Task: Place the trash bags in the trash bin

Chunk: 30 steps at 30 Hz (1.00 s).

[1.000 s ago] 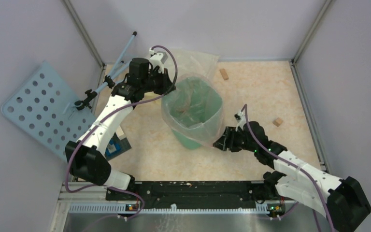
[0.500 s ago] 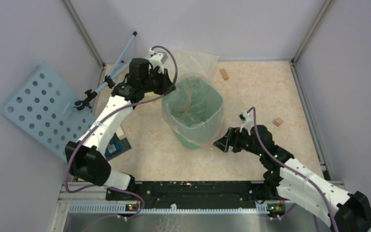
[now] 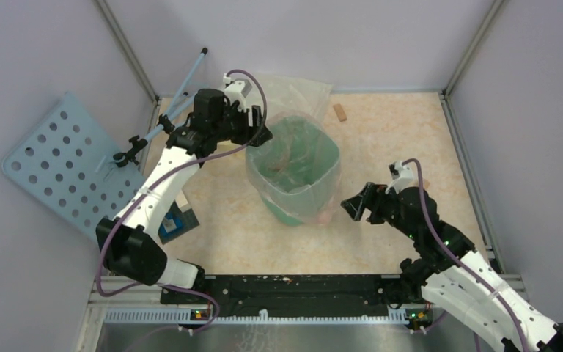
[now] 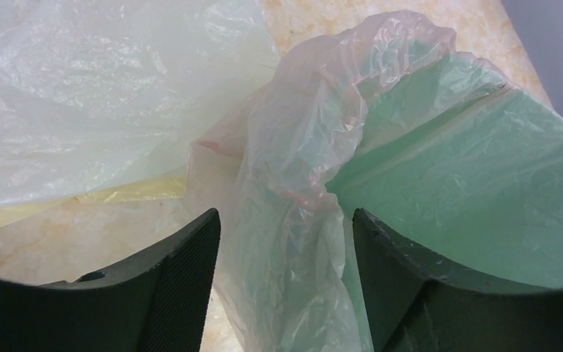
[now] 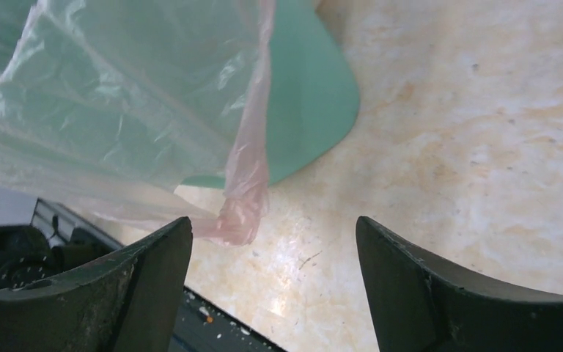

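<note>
One pale-pink trash bag (image 3: 293,199) set inside the mint-green trash bin (image 3: 280,213), mouth turned out over the rounded rim, skirt hanging down the outer walls. Bin upright near the middle of the desk (image 3: 410,132). Film thin, crinkled and translucent, green showing through it. One twisted corner of the bag dangling low off the bin's near right side.

Left jaws at the bin's far left corner, apart. From the left wrist: a bunched fold of the bag's edge (image 4: 300,147) standing up between the two dark fingers (image 4: 179,293), no squeeze on it evident; contact with either pad impossible to tell. Beyond that fold, a larger pale-yellow bag (image 4: 81,103) lying crumpled on the desk just behind the bin.

Right jaws off the bin's near right side, a little apart from it, spread wide and clamped on nothing. From the right wrist: bag skirt (image 5: 117,110) draped over the bare green bin wall (image 5: 311,95), the twisted pink tail hanging just beside the left-hand one of the fingers (image 5: 146,286), marbled desk filling the rest of the gap.

Elsewhere: small wooden block (image 3: 339,111) near the desk's far edge, well apart from the bin; perforated pale-blue panel (image 3: 55,169) tilted in front of the left wall.
</note>
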Tool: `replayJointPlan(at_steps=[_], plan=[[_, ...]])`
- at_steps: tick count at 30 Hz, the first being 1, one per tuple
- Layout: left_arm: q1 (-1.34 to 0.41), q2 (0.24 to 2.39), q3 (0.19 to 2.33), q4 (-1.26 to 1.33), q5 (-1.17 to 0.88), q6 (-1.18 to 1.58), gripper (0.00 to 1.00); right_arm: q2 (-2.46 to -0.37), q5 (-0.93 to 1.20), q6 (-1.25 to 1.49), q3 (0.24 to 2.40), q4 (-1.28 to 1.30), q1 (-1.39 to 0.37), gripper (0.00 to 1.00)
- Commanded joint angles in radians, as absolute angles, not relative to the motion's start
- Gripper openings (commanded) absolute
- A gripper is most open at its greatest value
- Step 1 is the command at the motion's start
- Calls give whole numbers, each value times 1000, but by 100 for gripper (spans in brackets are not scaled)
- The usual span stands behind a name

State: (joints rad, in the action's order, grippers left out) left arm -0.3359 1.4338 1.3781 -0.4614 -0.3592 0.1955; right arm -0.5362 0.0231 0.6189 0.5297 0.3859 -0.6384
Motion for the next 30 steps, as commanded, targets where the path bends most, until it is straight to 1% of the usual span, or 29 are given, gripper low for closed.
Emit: replayJointPlan(at_steps=[1,5,8,12,15,20,23,25,30], plan=[[-337,1361,1423,-456,-331,205,75,-526,-178,731,635,559,-643,89],[-337,1322,1439,-462,-329,206,81,-538,-189,763,712,634,-643,91],[-337,1287,1450,-465,-321,207,84,-536,-213,765,751,673,-643,91],[-336,1234,1467,-488,-290,202,91,-507,-241,780,770,681,-643,92],[-336,1192,1468,-511,-260,196,98,-525,-264,768,826,707,-643,92],[-336,1098,1426,-542,-207,220,99,-636,-263,622,999,790,-643,93],[-336,1010,1344,-534,-207,252,99,-691,-258,578,1062,812,-643,93],[-336,947,1278,-524,-210,273,99,-711,-248,598,1072,781,-643,93],[-336,812,1168,-553,-176,264,99,-834,-128,631,1134,677,-643,92]])
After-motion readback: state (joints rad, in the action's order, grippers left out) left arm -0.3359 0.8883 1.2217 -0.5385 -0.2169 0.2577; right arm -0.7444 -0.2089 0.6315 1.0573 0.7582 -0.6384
